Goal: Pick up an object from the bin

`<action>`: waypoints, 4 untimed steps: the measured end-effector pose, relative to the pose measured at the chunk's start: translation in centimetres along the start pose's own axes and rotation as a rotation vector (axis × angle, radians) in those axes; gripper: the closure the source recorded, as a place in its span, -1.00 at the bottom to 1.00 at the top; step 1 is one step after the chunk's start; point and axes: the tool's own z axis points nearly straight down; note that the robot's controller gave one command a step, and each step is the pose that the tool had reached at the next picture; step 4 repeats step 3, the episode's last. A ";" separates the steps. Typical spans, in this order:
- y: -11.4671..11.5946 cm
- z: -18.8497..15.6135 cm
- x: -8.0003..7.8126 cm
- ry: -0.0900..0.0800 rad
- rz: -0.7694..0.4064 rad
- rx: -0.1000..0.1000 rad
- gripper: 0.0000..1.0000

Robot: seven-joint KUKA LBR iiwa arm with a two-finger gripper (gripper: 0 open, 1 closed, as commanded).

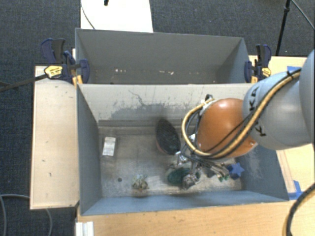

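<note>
Grey bin (130,154): end effector (190,175) over dark-green lump (174,178), axis unclear.

The arm (290,119) is a thick, rounded silver-grey link with black lettering on its side. An orange dome-shaped cover (221,127) caps the wrist, looped by yellow and black cables (185,123). Beneath it sits a small metallic end effector (189,173).
</note>
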 end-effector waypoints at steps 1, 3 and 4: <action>-0.1 -7.2 -0.3 0.003 0.013 0.002 1.00; -0.1 -8.9 -0.5 0.006 0.033 0.000 1.00; -0.1 -8.9 -0.5 0.006 0.033 0.000 1.00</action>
